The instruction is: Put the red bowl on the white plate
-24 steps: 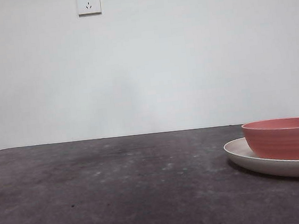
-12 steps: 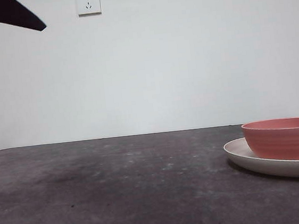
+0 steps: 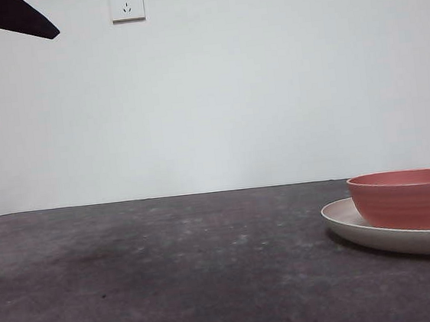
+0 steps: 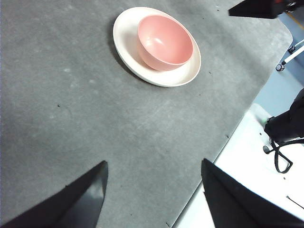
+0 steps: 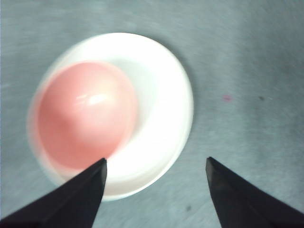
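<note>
The red bowl [image 3: 410, 198] stands upright on the white plate [image 3: 360, 223] at the table's right side in the front view. The left wrist view shows the bowl [image 4: 164, 42] resting a little off-centre on the plate [image 4: 124, 38], far from my left gripper [image 4: 154, 164], which is open and holds nothing. My right gripper [image 5: 156, 160] hangs open above the plate [image 5: 161, 109] and bowl [image 5: 85, 114], apart from both; that picture is blurred.
A black arm tip [image 3: 7, 15] shows at the front view's top left corner; which arm it is I cannot tell. The dark grey table [image 4: 71, 104] ends at an edge near a white surface [image 4: 247, 156] with cables. A wall socket [image 3: 127, 2] is on the back wall.
The black arm tip came into the front view's top left corner and has since drawn slightly back toward that corner. Bowl and plate have not moved.
</note>
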Controlling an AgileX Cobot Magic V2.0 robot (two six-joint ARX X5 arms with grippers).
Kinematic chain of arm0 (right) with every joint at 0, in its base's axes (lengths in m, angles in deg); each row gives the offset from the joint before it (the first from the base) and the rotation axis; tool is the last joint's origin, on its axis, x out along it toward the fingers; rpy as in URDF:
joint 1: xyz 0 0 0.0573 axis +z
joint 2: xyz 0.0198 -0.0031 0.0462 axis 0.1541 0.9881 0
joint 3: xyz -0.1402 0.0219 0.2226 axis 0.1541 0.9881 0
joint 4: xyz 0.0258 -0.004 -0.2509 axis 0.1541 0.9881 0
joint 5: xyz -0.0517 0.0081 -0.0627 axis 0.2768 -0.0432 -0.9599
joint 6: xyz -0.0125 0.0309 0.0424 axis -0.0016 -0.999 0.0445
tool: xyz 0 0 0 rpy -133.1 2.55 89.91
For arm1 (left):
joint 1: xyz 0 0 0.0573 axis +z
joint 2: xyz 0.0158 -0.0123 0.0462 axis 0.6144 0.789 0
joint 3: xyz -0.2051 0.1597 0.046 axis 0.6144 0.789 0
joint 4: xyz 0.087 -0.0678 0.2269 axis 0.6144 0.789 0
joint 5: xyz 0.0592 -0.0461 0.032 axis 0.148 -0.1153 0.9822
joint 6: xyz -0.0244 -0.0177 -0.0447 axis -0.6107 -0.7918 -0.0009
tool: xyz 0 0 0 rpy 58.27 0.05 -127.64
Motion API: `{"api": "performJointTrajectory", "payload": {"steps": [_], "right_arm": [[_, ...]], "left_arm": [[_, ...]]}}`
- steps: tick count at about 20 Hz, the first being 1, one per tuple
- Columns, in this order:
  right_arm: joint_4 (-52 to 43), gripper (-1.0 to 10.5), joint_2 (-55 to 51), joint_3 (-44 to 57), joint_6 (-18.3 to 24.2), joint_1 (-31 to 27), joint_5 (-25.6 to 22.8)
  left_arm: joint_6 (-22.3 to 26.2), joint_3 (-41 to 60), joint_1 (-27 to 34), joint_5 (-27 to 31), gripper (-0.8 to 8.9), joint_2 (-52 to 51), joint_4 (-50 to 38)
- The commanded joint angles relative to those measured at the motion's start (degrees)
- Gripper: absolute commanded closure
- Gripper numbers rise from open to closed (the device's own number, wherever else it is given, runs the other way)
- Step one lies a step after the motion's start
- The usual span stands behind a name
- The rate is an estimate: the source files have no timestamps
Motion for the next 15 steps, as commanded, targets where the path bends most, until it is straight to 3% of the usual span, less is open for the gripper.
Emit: {"api": "performJointTrajectory", "payload": {"steps": [1, 3, 15], "right_arm": [[-3.65, 6.2, 5.73, 0.04, -0.50, -3.43, 2.56], [-6.95, 6.3, 10.10, 0.04, -0.85, -5.25, 5.79], [-14.47, 6.9, 26.40, 0.04, -0.66, -5.16, 6.88]], "left_arm": [[0.57, -0.46, -0.37, -0.44, 5.02, 0.28, -0.52], [0.57, -0.46, -0.37, -0.44, 5.02, 0.28, -0.55], [0.52, -0.46, -0.37, -0.44, 5.02, 0.28, -0.68]]}}
